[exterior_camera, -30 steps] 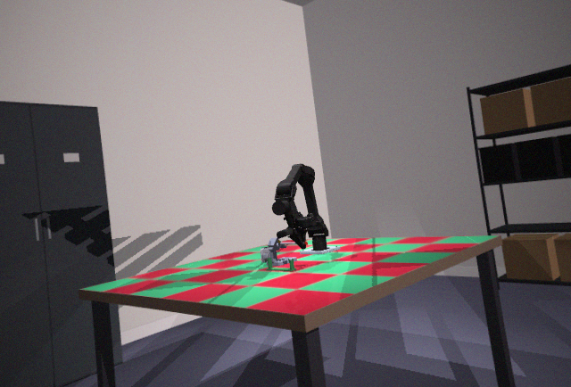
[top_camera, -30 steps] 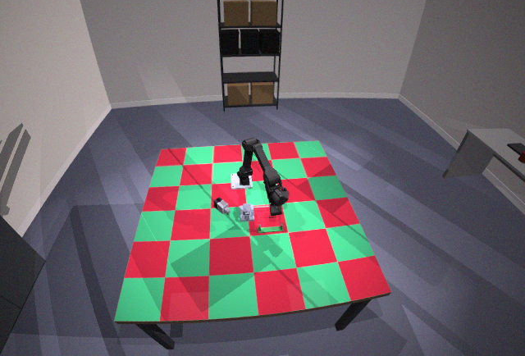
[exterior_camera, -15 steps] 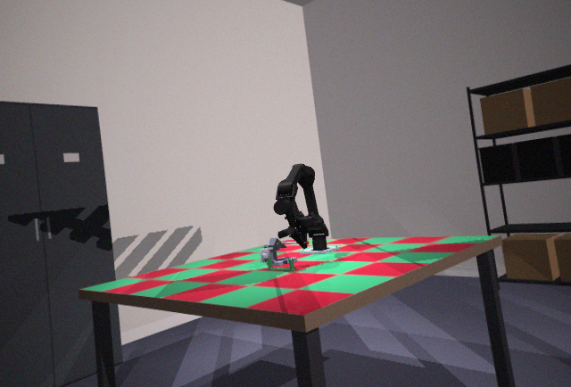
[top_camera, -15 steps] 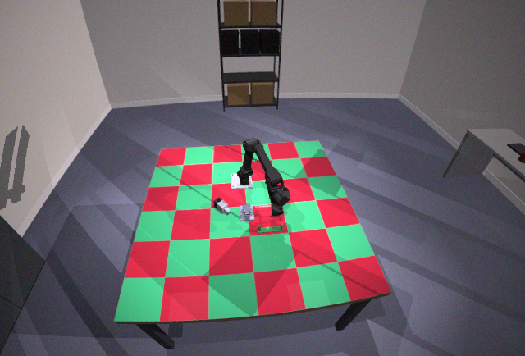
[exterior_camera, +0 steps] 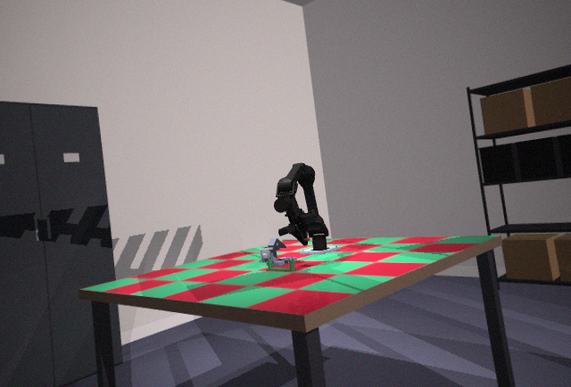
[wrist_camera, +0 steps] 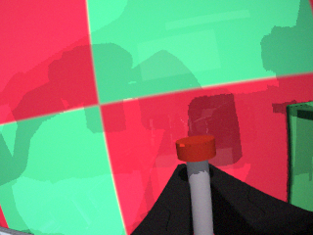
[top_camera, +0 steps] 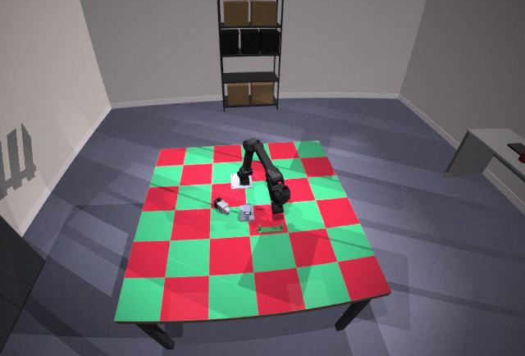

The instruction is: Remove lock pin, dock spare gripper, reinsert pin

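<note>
My gripper (top_camera: 277, 210) (wrist_camera: 198, 169) is shut on the lock pin, above the table and to the right of the mount. The pin (wrist_camera: 201, 201) has a grey shaft and a red head; the head points away from the fingers in the wrist view. The grey mount (top_camera: 246, 212) stands near the middle of the table, clear of the gripper. Its socket is too small to make out. The spare gripper (top_camera: 221, 206), white with a black end, lies left of the mount, apart from it.
A low green cradle (top_camera: 271, 230) (exterior_camera: 281, 269) with upright ends stands in front of the gripper, right of the mount; part of it shows at the right edge in the wrist view (wrist_camera: 298, 176). The arm's white base plate (top_camera: 234, 181) is behind the mount.
</note>
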`<state>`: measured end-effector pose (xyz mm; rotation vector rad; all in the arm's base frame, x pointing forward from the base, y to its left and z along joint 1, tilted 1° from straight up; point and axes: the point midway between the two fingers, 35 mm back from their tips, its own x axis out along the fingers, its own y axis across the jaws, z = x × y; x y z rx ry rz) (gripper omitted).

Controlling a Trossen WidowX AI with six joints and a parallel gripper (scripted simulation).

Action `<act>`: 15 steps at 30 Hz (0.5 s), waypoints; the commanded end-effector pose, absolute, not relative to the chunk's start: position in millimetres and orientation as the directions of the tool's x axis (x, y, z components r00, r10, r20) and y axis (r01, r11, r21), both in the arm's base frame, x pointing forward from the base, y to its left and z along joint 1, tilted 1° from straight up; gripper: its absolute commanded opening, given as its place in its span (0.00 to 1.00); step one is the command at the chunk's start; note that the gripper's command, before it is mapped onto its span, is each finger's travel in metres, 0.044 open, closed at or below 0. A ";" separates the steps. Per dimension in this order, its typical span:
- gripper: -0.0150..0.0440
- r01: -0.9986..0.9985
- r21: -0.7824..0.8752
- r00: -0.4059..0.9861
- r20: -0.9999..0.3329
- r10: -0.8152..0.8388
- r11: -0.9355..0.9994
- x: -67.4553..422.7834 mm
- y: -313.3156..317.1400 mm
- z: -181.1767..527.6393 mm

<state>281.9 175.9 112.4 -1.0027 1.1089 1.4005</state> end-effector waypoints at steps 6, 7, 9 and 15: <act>0.25 -0.993 0.115 -0.119 -0.969 0.216 -0.031 279.6 174.8 119.0; 0.25 -0.993 0.115 -0.119 -0.969 0.216 -0.031 279.6 174.8 119.0; 0.25 -0.993 0.115 -0.119 -0.969 0.216 -0.031 279.6 174.8 119.0; 0.25 -0.993 0.115 -0.119 -0.969 0.216 -0.032 286.1 178.3 121.4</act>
